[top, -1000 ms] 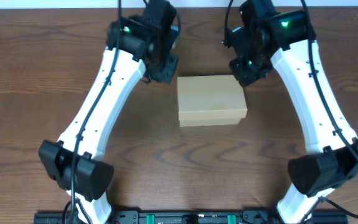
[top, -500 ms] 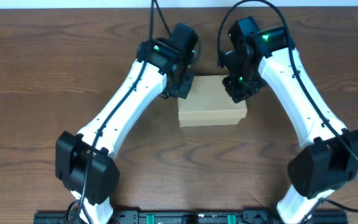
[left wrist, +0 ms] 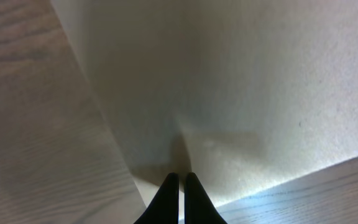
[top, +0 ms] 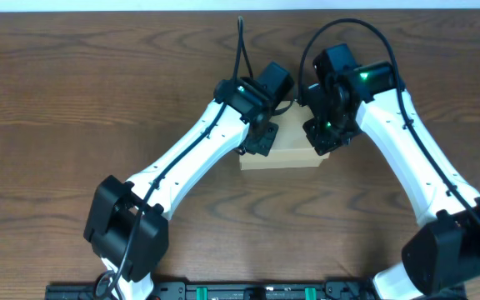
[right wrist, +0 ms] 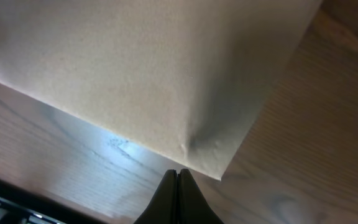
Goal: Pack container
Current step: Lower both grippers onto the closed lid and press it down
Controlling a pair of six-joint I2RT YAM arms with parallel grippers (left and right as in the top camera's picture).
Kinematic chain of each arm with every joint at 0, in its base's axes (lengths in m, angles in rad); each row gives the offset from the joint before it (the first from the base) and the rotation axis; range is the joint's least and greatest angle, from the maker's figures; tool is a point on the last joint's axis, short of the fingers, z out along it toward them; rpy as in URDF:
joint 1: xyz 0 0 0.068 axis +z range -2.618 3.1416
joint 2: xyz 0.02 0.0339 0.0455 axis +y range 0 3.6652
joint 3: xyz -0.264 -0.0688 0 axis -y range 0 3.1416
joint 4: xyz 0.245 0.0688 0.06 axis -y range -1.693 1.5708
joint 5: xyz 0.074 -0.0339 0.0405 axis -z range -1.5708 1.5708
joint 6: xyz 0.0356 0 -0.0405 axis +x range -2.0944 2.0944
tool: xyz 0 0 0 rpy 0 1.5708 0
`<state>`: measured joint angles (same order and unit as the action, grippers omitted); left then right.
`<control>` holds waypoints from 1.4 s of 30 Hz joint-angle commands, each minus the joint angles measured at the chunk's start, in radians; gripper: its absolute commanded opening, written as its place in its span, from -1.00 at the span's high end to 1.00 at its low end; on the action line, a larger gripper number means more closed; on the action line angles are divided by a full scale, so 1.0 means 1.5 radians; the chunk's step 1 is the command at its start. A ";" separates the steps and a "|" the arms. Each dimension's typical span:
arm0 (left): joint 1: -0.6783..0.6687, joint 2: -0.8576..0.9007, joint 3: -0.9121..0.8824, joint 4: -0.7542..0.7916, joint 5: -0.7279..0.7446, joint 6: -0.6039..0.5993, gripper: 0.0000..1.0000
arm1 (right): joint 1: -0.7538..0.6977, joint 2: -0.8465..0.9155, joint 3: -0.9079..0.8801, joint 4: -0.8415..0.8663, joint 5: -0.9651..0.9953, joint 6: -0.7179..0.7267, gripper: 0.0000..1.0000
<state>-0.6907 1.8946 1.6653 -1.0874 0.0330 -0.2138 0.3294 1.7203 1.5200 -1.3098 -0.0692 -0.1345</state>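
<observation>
The container (top: 288, 143) is lying flat with its lid on top, a little beyond the middle of the worktop (top: 73, 100) toward the far edge and roughly midway between the left and right edges. Both arms are reaching in over it. The left arm (top: 198, 154) is covering the box's far-left corner from above, and the right arm (top: 407, 142) is covering its far-right part, so only the middle and the near strip of the cardboard are showing in the overhead view.

In the left wrist view, the left tool (left wrist: 179, 182) is showing its fingers pressed together with only a hairline between them and nothing pinched. Its tips are hanging over the cardboard beside one corner of the box, casting a dark shadow on it; whether they are touching it cannot be told.

In the right wrist view, the right tool (right wrist: 178, 177) is also showing its fingers pressed together and gripping nothing. Its tips are sitting just off the box's edge, over the worktop near a corner, where the cardboard is looking slightly dented.
</observation>
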 commanded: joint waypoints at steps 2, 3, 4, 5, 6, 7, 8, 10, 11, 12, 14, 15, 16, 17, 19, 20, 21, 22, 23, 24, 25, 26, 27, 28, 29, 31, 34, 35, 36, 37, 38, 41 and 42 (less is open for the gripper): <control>-0.003 0.002 -0.010 0.008 -0.012 -0.012 0.88 | 0.003 -0.005 -0.047 0.026 -0.022 0.012 0.97; -0.003 0.002 -0.011 0.014 -0.012 -0.006 0.88 | 0.003 -0.005 -0.056 0.037 -0.029 0.012 0.97; -0.003 0.002 -0.011 0.017 -0.014 -0.006 0.88 | 0.003 -0.005 -0.060 0.043 -0.030 0.012 0.97; -0.002 0.002 -0.011 0.020 -0.015 -0.004 0.88 | 0.003 -0.005 -0.060 0.046 -0.030 0.012 0.97; -0.003 0.002 -0.011 0.023 -0.017 -0.002 0.88 | 0.003 -0.005 -0.060 0.049 -0.030 0.011 0.97; -0.003 0.002 -0.011 0.025 -0.021 -0.001 0.88 | 0.003 -0.005 -0.060 0.054 -0.030 0.012 0.98; -0.003 0.002 -0.011 0.026 -0.024 0.001 0.88 | 0.003 -0.005 -0.060 0.058 -0.031 0.011 0.97; -0.002 0.002 -0.011 0.030 -0.025 0.006 0.88 | 0.003 -0.005 -0.060 0.071 -0.032 0.009 0.97; -0.002 0.002 -0.011 0.032 -0.025 0.006 0.88 | 0.003 -0.005 -0.060 0.077 -0.032 0.009 0.97; -0.002 0.002 -0.011 0.034 -0.025 0.006 0.88 | 0.003 -0.005 -0.060 0.080 -0.032 0.009 0.97; -0.002 0.002 -0.011 0.040 -0.025 0.006 0.88 | 0.001 -0.005 -0.060 0.085 -0.032 0.007 0.97; -0.002 0.002 -0.011 0.043 -0.025 0.006 0.88 | -0.002 -0.005 -0.060 0.086 -0.032 0.006 0.97; -0.002 0.002 -0.015 0.050 -0.025 0.006 0.88 | -0.008 -0.004 -0.060 0.084 -0.032 0.006 0.97; -0.002 0.002 -0.020 0.055 -0.025 0.006 0.88 | -0.011 -0.003 -0.060 0.083 -0.032 0.006 0.97; -0.002 0.002 -0.038 0.073 -0.025 0.008 0.88 | -0.014 -0.004 -0.063 0.083 -0.032 0.006 0.97; -0.002 0.002 -0.050 0.084 -0.024 0.008 0.88 | -0.014 -0.003 -0.066 0.084 -0.032 0.006 0.97; -0.002 0.002 -0.060 0.091 -0.024 0.008 0.88 | -0.014 -0.002 -0.069 0.086 -0.032 0.006 0.97; -0.002 0.002 -0.068 0.096 -0.024 0.008 0.88 | -0.014 -0.002 -0.072 0.087 -0.032 0.006 0.98; -0.002 0.002 -0.073 0.100 -0.024 0.008 0.88 | -0.014 0.000 -0.076 0.089 -0.032 0.006 0.97; -0.002 0.002 -0.075 0.102 -0.025 0.008 0.88 | -0.014 0.002 -0.078 0.090 -0.032 0.006 0.98; -0.001 0.002 -0.076 0.103 -0.027 0.008 0.88 | -0.014 0.005 -0.080 0.093 -0.034 0.006 0.97; 0.001 0.002 -0.077 0.106 -0.027 0.008 0.88 | -0.014 0.008 -0.081 0.095 -0.035 0.006 0.97; 0.003 0.002 -0.079 0.108 -0.027 0.008 0.88 | -0.014 0.013 -0.081 0.096 -0.037 0.006 0.97; 0.005 0.002 -0.081 0.108 -0.027 0.008 0.88 | -0.014 0.019 -0.081 0.096 -0.038 0.006 0.98; 0.007 0.002 -0.083 0.108 -0.027 0.008 0.88 | -0.014 0.023 -0.081 0.096 -0.039 0.006 0.98; 0.012 0.002 -0.087 0.107 -0.027 0.008 0.88 | -0.014 0.033 -0.081 0.100 -0.043 0.004 0.97; 0.016 0.002 -0.092 0.107 -0.027 0.008 0.88 | -0.014 0.046 -0.081 0.112 -0.047 0.004 0.97; 0.016 0.002 -0.093 0.107 -0.027 0.010 0.88 | -0.014 0.048 -0.081 0.114 -0.047 0.004 0.98; 0.016 0.002 -0.093 0.107 -0.027 0.013 0.88 | -0.014 0.049 -0.081 0.116 -0.047 0.004 0.97; 0.016 0.002 -0.093 0.107 -0.027 0.015 0.88 | -0.014 0.050 -0.081 0.118 -0.047 0.004 0.97; 0.016 0.002 -0.093 0.108 -0.027 0.018 0.88 | -0.014 0.051 -0.081 0.119 -0.047 0.004 0.97; 0.016 0.002 -0.094 0.113 -0.030 0.023 0.88 | -0.014 0.055 -0.082 0.123 -0.047 0.005 0.97; 0.016 0.002 -0.096 0.116 -0.030 0.023 0.88 | -0.014 0.057 -0.082 0.123 -0.047 0.004 0.98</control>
<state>-0.6750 1.8923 1.5501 -0.9138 0.0181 -0.2020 0.3164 1.7718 1.4063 -1.1336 -0.1341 -0.1345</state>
